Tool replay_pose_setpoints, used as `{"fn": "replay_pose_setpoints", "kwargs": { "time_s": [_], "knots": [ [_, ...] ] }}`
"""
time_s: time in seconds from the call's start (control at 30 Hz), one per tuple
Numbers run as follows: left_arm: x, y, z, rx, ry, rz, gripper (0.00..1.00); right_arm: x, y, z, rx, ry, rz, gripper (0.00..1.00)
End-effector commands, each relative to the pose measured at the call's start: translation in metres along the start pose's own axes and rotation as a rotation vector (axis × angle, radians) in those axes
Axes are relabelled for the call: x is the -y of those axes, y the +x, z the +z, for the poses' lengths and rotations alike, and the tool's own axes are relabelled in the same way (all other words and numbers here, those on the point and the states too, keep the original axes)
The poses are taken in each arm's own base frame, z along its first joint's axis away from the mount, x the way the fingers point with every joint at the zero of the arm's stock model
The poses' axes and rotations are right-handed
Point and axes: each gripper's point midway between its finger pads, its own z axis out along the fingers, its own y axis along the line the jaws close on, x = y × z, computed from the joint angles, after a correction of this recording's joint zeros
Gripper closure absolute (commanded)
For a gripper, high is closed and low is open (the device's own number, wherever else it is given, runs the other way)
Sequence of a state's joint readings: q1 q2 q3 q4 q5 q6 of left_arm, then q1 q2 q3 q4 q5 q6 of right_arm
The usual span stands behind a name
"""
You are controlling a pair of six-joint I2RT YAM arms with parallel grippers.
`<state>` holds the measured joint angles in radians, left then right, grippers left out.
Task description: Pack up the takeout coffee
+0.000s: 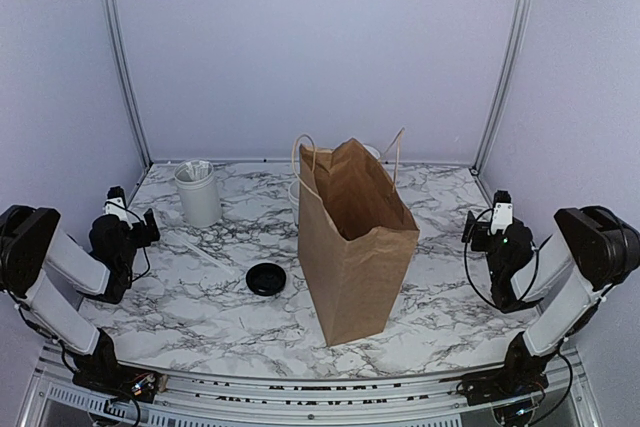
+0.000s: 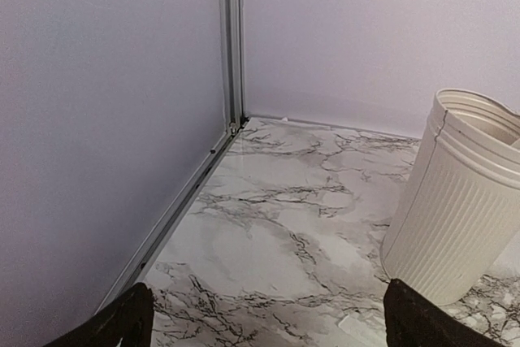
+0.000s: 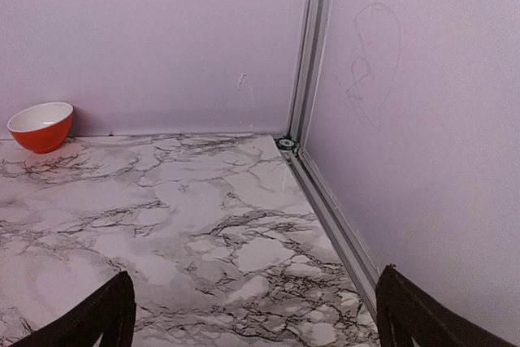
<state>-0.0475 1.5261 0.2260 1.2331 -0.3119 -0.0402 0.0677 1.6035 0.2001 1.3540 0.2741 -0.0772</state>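
- Left jaws: spread wide and empty at the table's (image 1: 200, 322) left edge, near a ribbed white holder (image 1: 198, 197).
- Loose black lid (image 1: 266, 279): lies left of the upright brown paper bag (image 1: 355, 247).
- Takeout coffee: not clearly visible. A white sliver (image 1: 294, 190) behind the bag's far-left edge may be it, which would probably put it nearer the left arm.
- Right jaws: spread wide and empty at the right edge.

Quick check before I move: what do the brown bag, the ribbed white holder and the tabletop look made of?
The bag looks like matte brown kraft paper: sharp creases, folded sides. The ribbed holder is probably off-white plastic, possibly ceramic: fine vertical ribs, faint sheen. The tabletop is glossy with grey marble veining; real stone or printed laminate, I cannot tell.
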Motion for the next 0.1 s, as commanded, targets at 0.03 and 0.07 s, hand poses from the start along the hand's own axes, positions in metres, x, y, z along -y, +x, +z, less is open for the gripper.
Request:
{"fn": "replay_pose_setpoints", "kwargs": {
  "time_s": [0.03, 0.07],
  "knots": [
    [0.0021, -0.0100, 0.0022, 0.034, 0.011, -0.005, 0.01, 0.0027, -0.0134, 0.0043, 0.046, 0.009, 0.011, 0.00],
    [0.0024, -0.0103, 0.0023, 0.035, 0.012, -0.005, 0.01, 0.0029, -0.0139, 0.0044, 0.047, 0.010, 0.012, 0.00]
  ]
}}
